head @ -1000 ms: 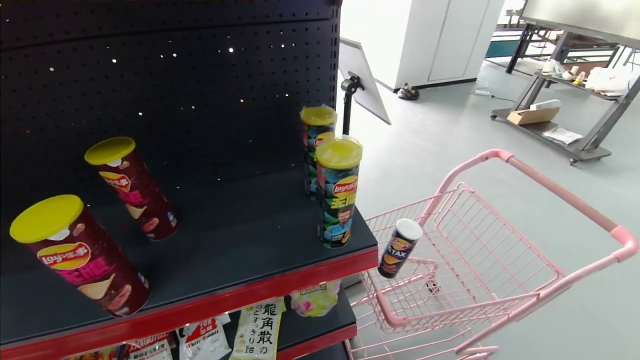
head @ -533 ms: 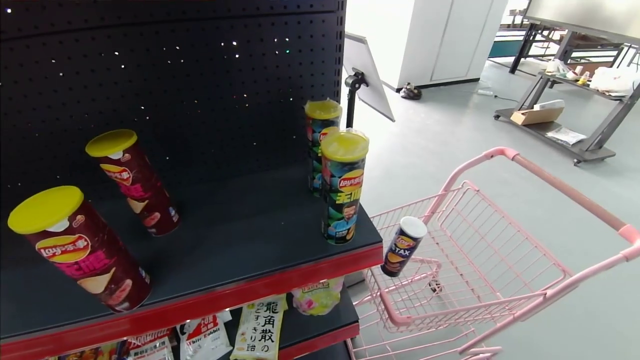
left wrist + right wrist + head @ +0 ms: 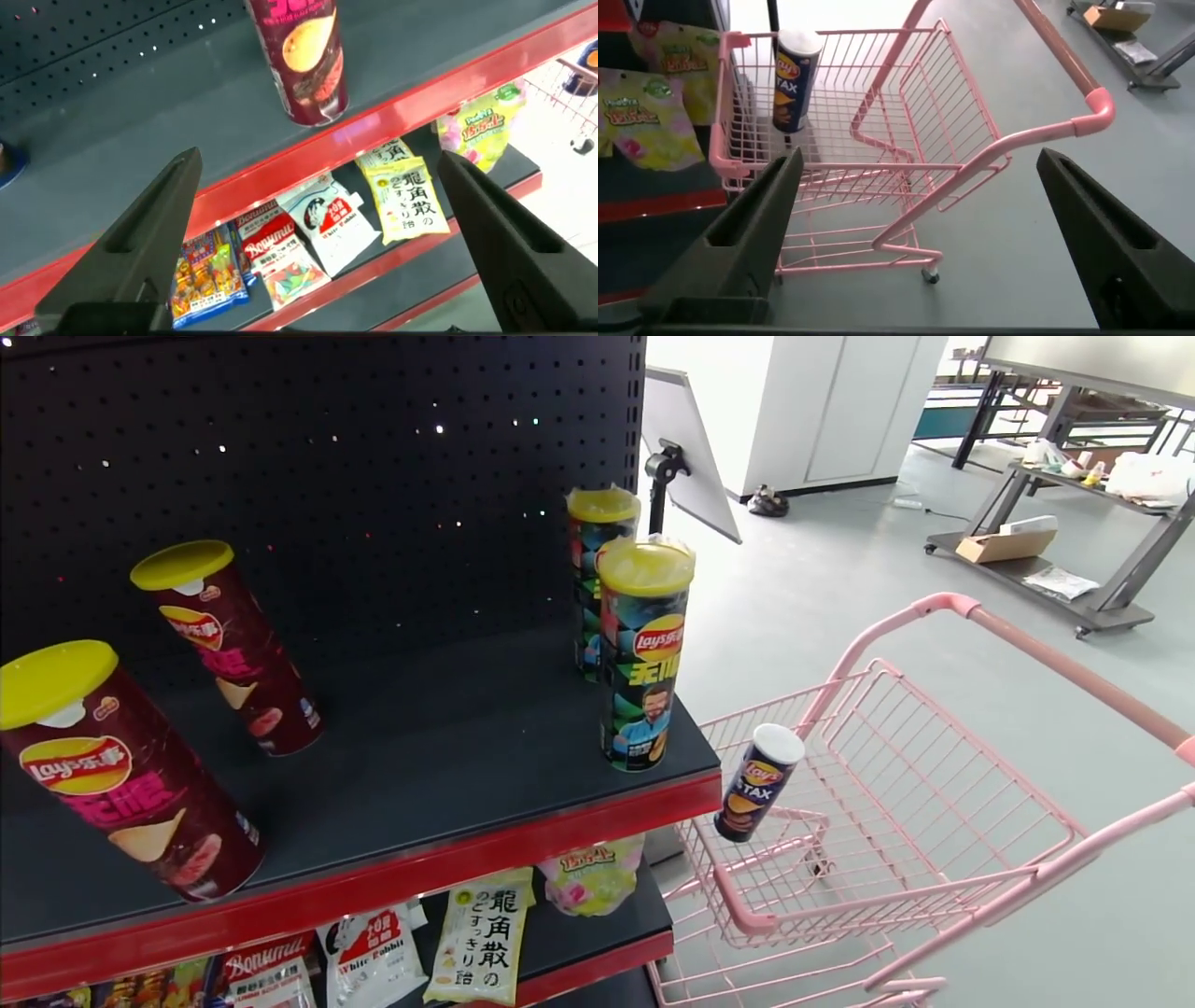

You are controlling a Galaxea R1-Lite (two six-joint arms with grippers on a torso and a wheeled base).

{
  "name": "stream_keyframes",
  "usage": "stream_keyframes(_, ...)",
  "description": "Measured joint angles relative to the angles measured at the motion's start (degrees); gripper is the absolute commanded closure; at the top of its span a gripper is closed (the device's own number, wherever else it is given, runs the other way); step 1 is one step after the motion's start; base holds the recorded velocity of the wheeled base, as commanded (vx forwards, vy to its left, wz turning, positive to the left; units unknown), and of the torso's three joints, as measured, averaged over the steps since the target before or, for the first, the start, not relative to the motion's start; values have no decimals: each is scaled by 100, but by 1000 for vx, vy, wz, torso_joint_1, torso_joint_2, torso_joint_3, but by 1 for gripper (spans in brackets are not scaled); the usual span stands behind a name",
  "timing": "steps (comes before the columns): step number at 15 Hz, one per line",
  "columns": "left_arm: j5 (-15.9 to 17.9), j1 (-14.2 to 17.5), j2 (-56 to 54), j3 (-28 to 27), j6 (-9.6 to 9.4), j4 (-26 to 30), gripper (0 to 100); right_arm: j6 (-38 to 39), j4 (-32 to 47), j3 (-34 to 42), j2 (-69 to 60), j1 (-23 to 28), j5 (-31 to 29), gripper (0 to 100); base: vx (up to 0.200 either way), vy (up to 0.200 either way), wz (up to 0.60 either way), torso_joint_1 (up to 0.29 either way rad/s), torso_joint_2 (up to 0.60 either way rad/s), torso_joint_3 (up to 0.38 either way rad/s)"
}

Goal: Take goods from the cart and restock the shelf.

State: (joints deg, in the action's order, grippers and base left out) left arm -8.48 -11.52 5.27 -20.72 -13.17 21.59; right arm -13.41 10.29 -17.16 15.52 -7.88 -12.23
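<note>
A pink wire cart (image 3: 1053, 658) stands to the right of the shelf, and a dark blue chip can (image 3: 758, 782) with a white lid leans in its near-left corner. The right wrist view has the same can (image 3: 792, 79) upright against the cart's (image 3: 1006, 142) end wall. On the black shelf board (image 3: 439, 737) stand two maroon cans (image 3: 112, 775) (image 3: 229, 649) at the left and two green cans (image 3: 639, 658) (image 3: 593, 560) at the right edge. My left gripper (image 3: 318, 252) hangs open before the shelf's red front edge, below a maroon can (image 3: 304, 56). My right gripper (image 3: 920, 243) is open in front of the cart, holding nothing.
Snack bags (image 3: 481, 938) lie on the lower shelf (image 3: 597, 943), also under my left gripper as snack bags (image 3: 402, 191). A tilted sign on a stand (image 3: 686, 467) rises behind the shelf's right end. A metal rack (image 3: 1074, 569) stands far right across open grey floor (image 3: 822, 588).
The head camera has shifted, so shelf and cart sit a little differently in the picture. No can has moved against the shelf or the cart.
</note>
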Motion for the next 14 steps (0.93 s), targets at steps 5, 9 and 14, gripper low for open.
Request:
stream_keyframes(5, 0, 2, -9, -2, 0, -11, 0, -5, 0, 5, -59, -2, 0, 0, 0, 0, 0, -139, 366, 220)
stream_keyframes(9, 0, 2, -9, -2, -2, -13, 0, -2, 0, 5, -67, -2, 0, 0, 0, 0, 0, -144, 393, 249)
stream_keyframes(14, 0, 0, -9, -2, -2, -40, 0, -9, -2, 9, -116, -2, 0, 0, 0, 0, 0, -173, 516, 340)
